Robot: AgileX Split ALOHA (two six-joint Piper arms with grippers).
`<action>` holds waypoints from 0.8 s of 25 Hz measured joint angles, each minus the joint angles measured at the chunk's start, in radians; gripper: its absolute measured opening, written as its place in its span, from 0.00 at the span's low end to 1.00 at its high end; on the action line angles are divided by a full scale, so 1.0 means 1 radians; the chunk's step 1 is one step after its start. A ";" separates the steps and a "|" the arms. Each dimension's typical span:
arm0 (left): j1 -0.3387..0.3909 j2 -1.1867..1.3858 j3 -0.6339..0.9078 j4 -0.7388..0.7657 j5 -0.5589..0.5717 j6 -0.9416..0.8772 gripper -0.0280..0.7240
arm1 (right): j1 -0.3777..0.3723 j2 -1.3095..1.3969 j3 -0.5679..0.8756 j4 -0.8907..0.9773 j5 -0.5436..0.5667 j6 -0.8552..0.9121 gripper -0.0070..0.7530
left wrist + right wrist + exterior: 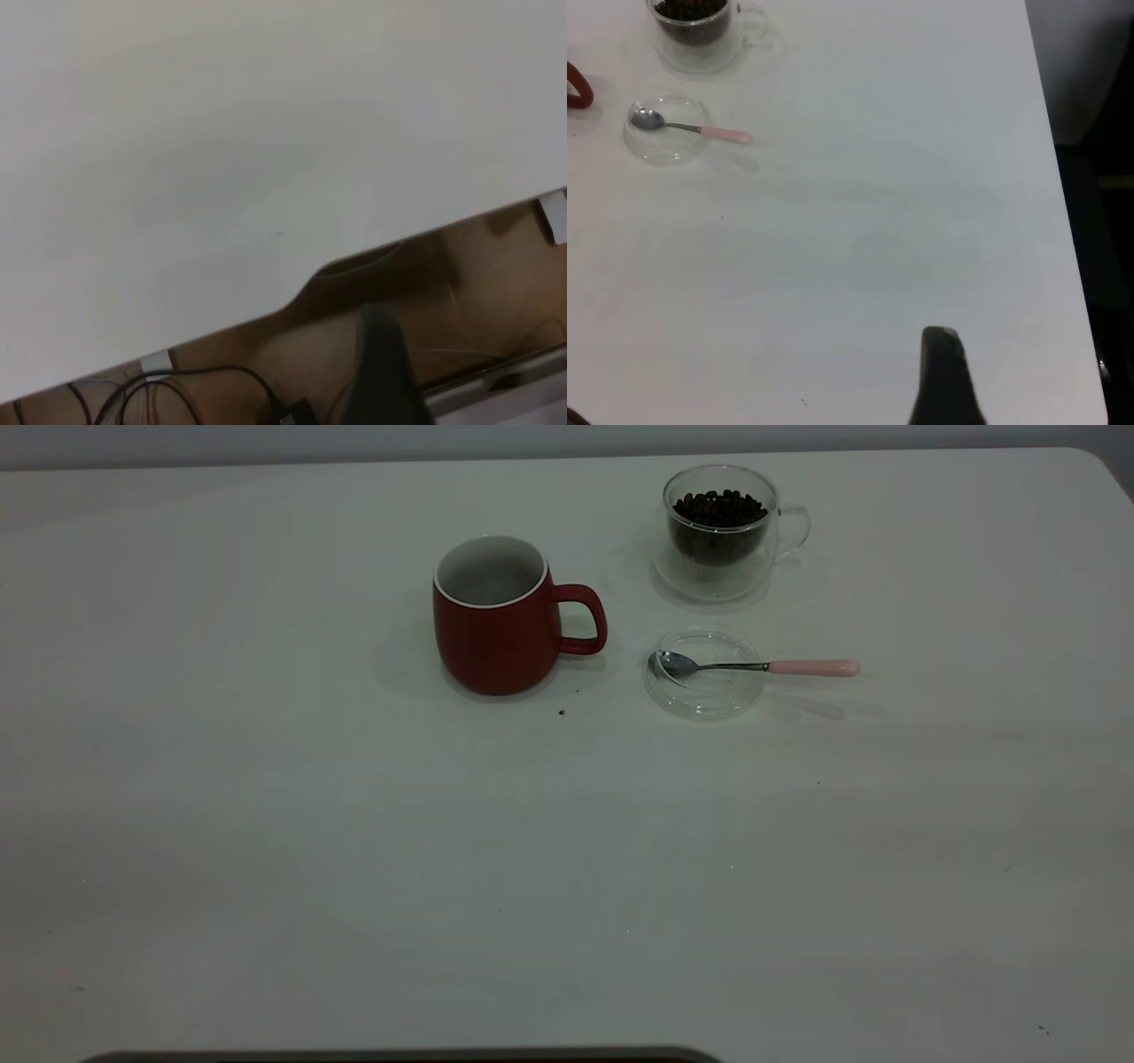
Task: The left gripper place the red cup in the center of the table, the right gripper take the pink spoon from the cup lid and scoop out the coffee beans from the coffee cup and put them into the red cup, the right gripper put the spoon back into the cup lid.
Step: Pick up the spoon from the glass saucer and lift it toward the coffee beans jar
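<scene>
Exterior: red cup (496, 615) upright toward the back of the table, no arms. Right gripper (943, 376) only in wrist view; finger spacing unreadable.

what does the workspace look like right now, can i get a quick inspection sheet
surface: white table, a few dark specks near the red cup.
job's things: red cup upright toward the back of the table, handle toward the cup lid; coffee cup of clear glass holds coffee beans; pink spoon lies with its bowl in the cup lid, handle sticking out past the rim.
clutter: nothing seen.
grippers: neither is in the exterior view; only a dark finger of each shows in its wrist view.
cables: black cables below the table edge.
surroundings: brown floor under the table.
</scene>
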 joint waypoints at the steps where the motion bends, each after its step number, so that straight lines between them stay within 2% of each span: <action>1: 0.000 0.000 0.000 0.001 -0.002 0.000 0.82 | 0.000 0.000 0.000 0.000 0.000 0.000 0.75; 9: 0.002 -0.031 0.000 0.002 -0.004 -0.001 0.82 | 0.000 0.000 0.000 0.000 0.000 0.000 0.75; 16: 0.090 -0.125 0.000 0.003 -0.003 -0.001 0.82 | 0.000 0.000 0.000 0.000 0.000 0.000 0.75; 20: 0.098 -0.197 0.000 0.003 -0.002 -0.001 0.82 | 0.000 0.000 0.000 0.000 0.000 0.000 0.75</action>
